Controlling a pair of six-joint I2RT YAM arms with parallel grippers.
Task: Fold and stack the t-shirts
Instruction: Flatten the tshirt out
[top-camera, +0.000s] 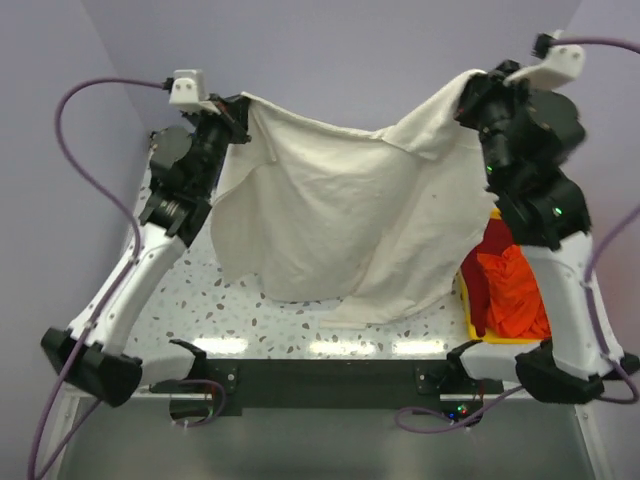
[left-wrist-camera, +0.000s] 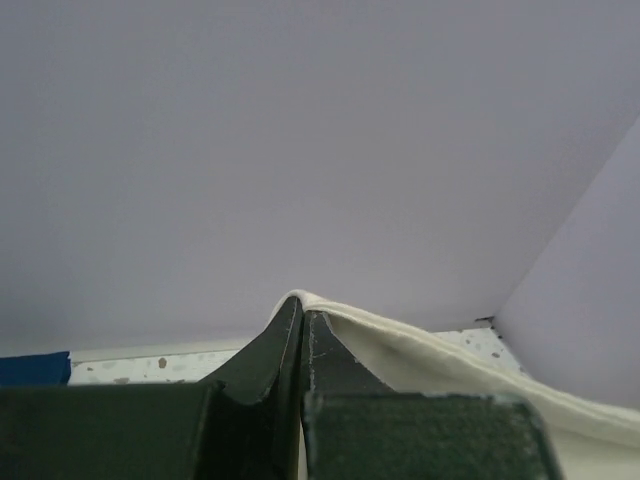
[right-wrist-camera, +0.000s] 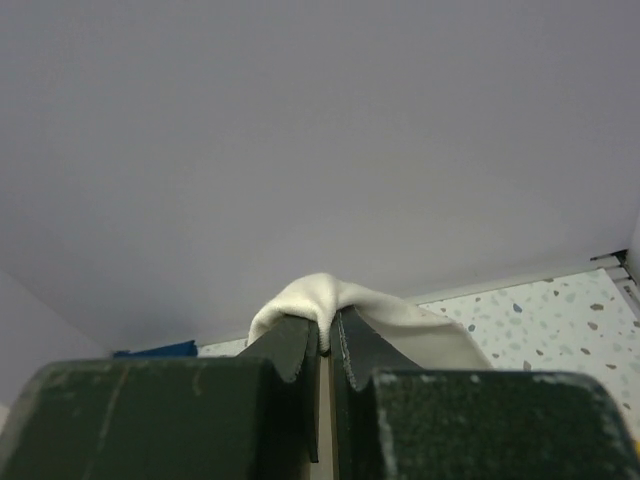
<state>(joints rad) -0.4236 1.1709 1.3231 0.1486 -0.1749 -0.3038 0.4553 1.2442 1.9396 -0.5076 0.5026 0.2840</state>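
One cream t-shirt (top-camera: 340, 220) stretched aloft between two arms, over a speckled worktop (top-camera: 195, 300).

Hangs as a wide sheet, its top edge sagging between the two held corners and its lower edge drooping toward the front of the worktop; cannot tell whether touching. Left jaws clenched on the upper left corner, right jaws clenched on the upper right corner, with cloth bunched over the tips in both wrist views. Hemmed in by lavender walls (top-camera: 350, 50) at the back and both sides. Bare speckled surface at the near left and along the front edge. Yellow bin (top-camera: 467, 300) at the right edge beside the right arm, orange-red t-shirt (top-camera: 510, 290) heaped inside. Small blue patch (left-wrist-camera: 32, 368) low in the left wrist view, too little shown to name.
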